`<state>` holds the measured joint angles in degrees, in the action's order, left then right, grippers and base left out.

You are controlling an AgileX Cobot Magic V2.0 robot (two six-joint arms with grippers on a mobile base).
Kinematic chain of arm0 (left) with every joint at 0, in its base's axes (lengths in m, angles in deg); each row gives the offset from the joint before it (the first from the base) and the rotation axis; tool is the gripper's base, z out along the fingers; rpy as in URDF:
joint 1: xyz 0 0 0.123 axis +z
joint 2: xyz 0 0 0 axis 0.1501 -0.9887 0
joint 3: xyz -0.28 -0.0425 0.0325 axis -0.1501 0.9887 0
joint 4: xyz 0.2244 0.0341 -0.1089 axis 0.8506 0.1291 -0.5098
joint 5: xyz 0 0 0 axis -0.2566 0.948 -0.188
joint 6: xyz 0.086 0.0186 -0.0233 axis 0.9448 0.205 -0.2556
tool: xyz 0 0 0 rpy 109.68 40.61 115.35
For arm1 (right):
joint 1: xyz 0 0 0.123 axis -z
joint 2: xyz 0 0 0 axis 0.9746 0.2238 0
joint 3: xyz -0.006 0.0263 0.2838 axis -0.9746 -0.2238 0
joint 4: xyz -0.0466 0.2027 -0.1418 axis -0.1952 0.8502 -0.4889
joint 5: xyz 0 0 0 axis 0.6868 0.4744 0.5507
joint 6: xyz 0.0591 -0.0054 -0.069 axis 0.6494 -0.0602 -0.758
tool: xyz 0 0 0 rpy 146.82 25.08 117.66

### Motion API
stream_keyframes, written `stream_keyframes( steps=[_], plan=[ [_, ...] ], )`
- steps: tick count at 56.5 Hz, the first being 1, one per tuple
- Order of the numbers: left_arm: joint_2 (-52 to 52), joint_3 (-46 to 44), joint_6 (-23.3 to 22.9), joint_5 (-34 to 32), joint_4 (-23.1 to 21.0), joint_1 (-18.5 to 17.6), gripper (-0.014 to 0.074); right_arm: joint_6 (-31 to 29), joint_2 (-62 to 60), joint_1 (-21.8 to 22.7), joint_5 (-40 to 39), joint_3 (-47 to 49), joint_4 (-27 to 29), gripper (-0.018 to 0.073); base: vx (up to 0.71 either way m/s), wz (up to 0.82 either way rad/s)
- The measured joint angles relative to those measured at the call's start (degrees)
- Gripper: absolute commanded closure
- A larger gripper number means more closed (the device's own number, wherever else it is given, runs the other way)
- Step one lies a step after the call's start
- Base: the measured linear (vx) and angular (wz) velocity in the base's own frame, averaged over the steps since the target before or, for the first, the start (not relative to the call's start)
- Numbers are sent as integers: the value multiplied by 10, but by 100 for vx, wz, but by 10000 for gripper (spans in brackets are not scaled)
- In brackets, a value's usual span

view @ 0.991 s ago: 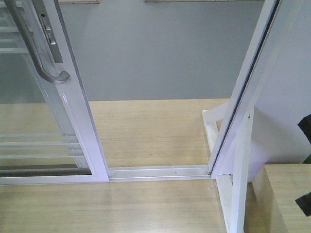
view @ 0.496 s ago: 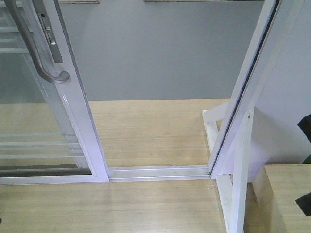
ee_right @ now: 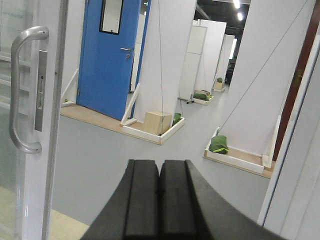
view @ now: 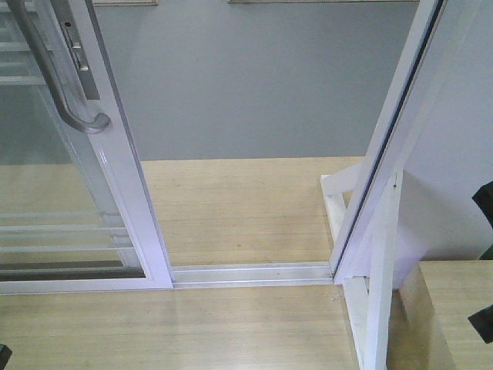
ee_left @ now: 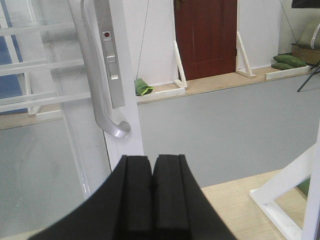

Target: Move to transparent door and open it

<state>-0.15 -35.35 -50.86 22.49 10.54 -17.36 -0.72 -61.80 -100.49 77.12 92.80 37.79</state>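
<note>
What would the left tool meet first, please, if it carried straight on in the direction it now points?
Probably the white frame of the transparent door, just right of its grey handle. The shut left tool sits slightly right of that edge, so it might slip past into the open gap; depth is unclear.

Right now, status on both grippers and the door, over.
Left gripper shut, empty; right gripper shut, empty. Transparent door slid left, doorway open, handle untouched. Nothing in the gap.

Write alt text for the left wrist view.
The shut left gripper fills the bottom edge, pointing at the transparent door, whose curved grey handle and lock plate stand just above and left. Beyond lie grey floor and a dark red door.
</note>
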Motion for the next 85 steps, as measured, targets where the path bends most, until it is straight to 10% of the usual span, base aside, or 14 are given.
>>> stream_keyframes(
  steps=[85],
  plan=[
    [0,0,-1,0,0,0,594,0,0,0,-1,-1,0,564,0,0]
  ],
)
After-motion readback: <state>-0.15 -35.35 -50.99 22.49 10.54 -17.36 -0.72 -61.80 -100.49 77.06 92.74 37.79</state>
